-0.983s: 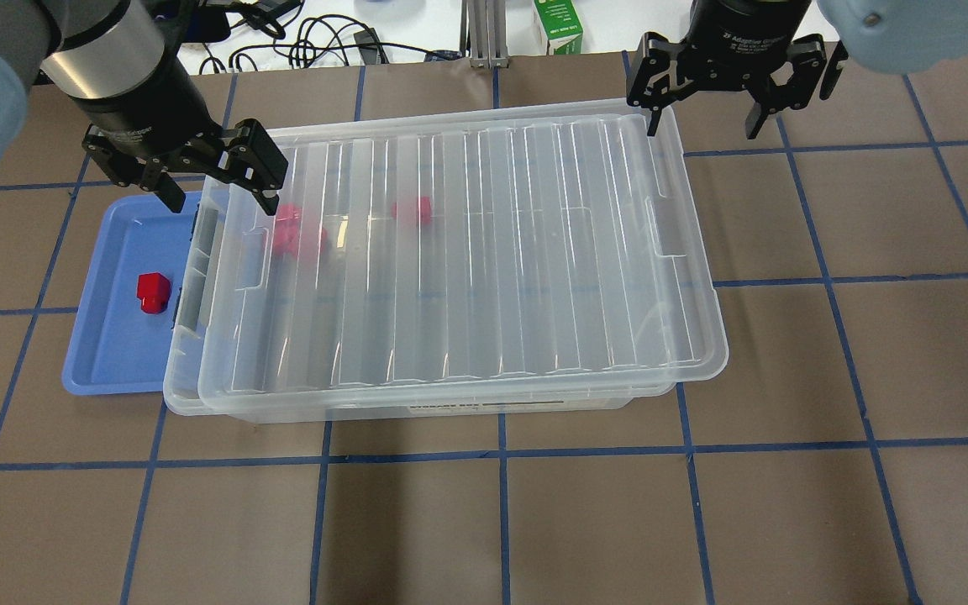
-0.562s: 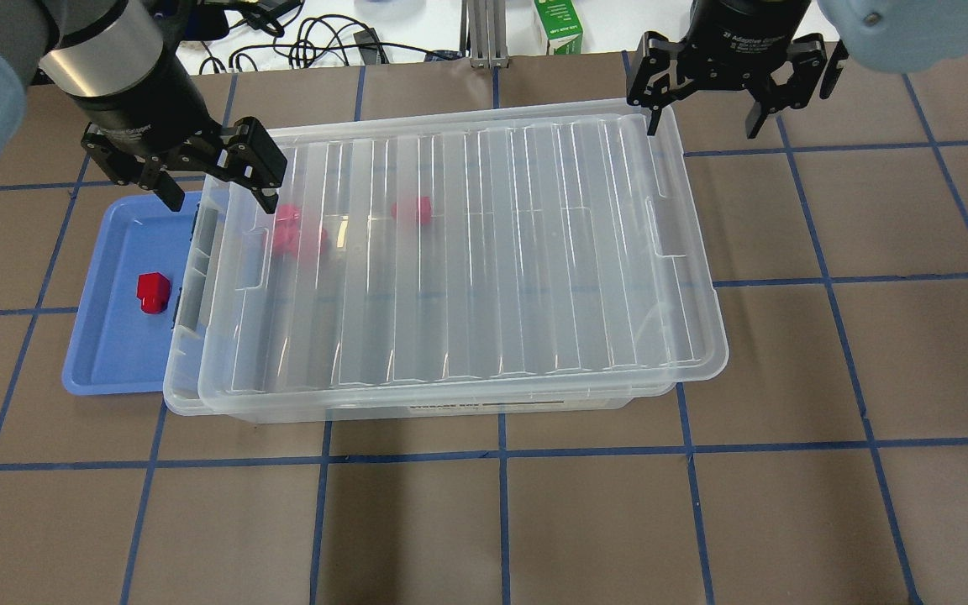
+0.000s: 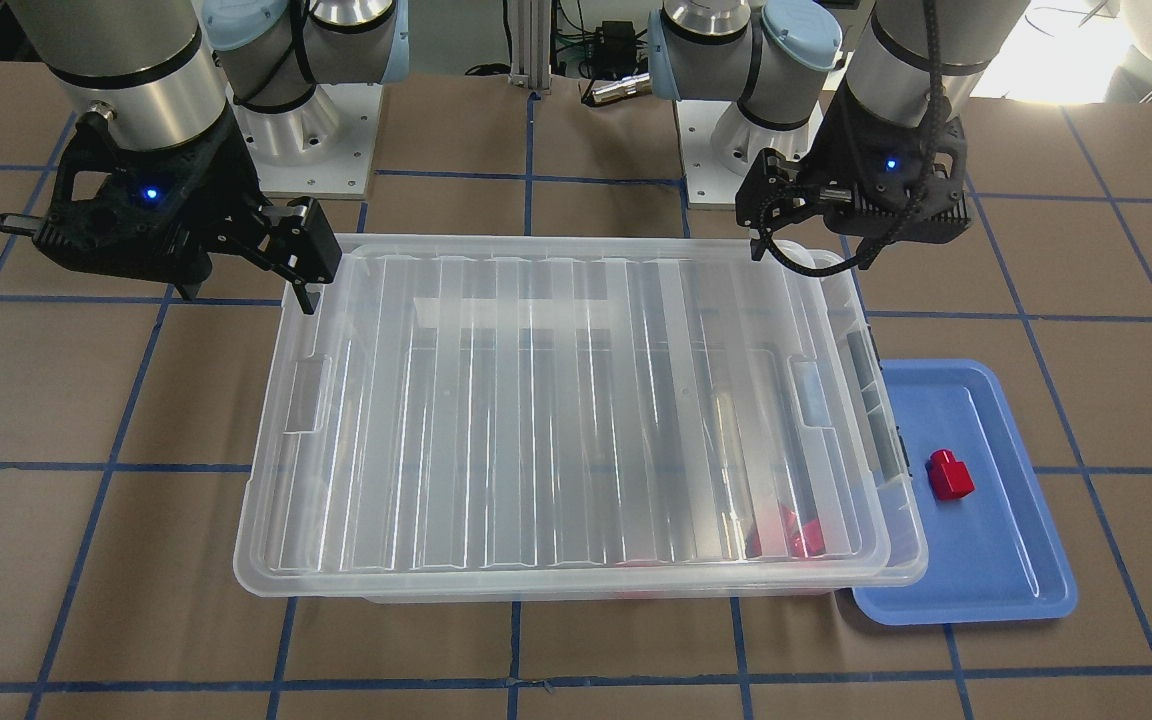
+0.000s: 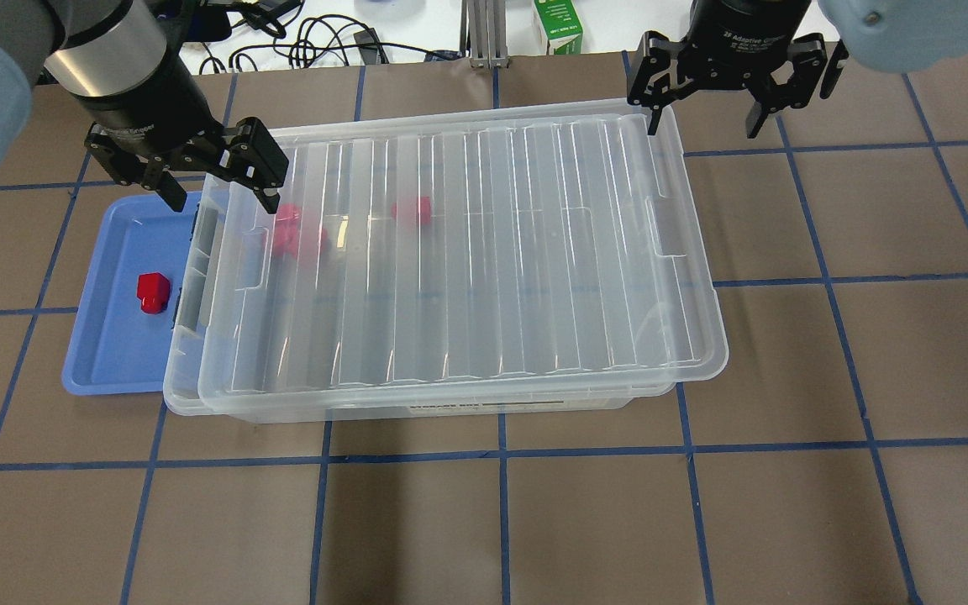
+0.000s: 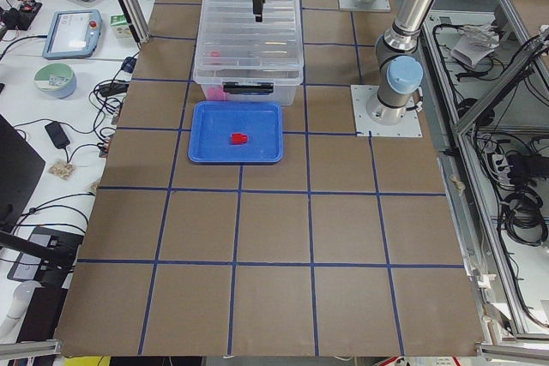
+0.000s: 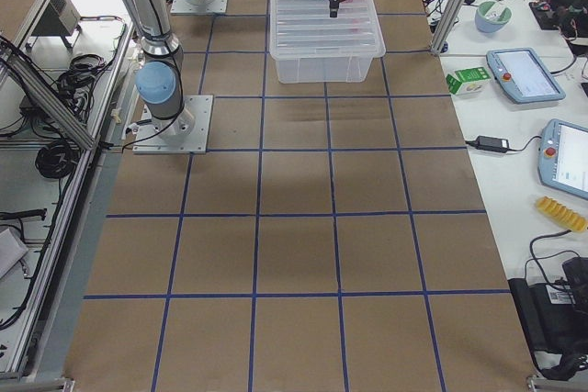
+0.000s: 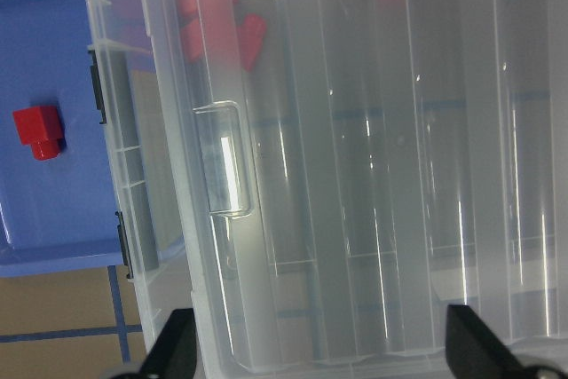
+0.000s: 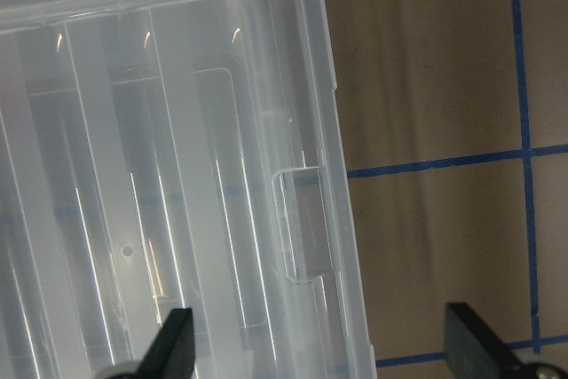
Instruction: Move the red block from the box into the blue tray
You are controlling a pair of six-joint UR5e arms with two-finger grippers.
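A glossy red block (image 4: 153, 291), a cube with a narrower stub, lies in the blue tray (image 4: 106, 357), near the middle. The tray is shallow, smooth plastic with rounded corners and a raised rim. From above, the box's rim covers the tray's nearest edge.

The box is cloudy clear plastic. Its ribbed lid (image 4: 484, 252), with handle recesses, sits slightly askew on top. More red blocks (image 4: 299, 237) show blurred through the lid at the tray end.

The left fingers (image 4: 260, 165) hang spread and empty over the box corner and tray. The right fingers (image 4: 649, 80), also spread and empty, hang at the far opposite corner.

The bench (image 4: 534, 521) is brown with blue tape lines. A green carton (image 4: 558, 27) and cables (image 4: 316, 38) lie beyond it.
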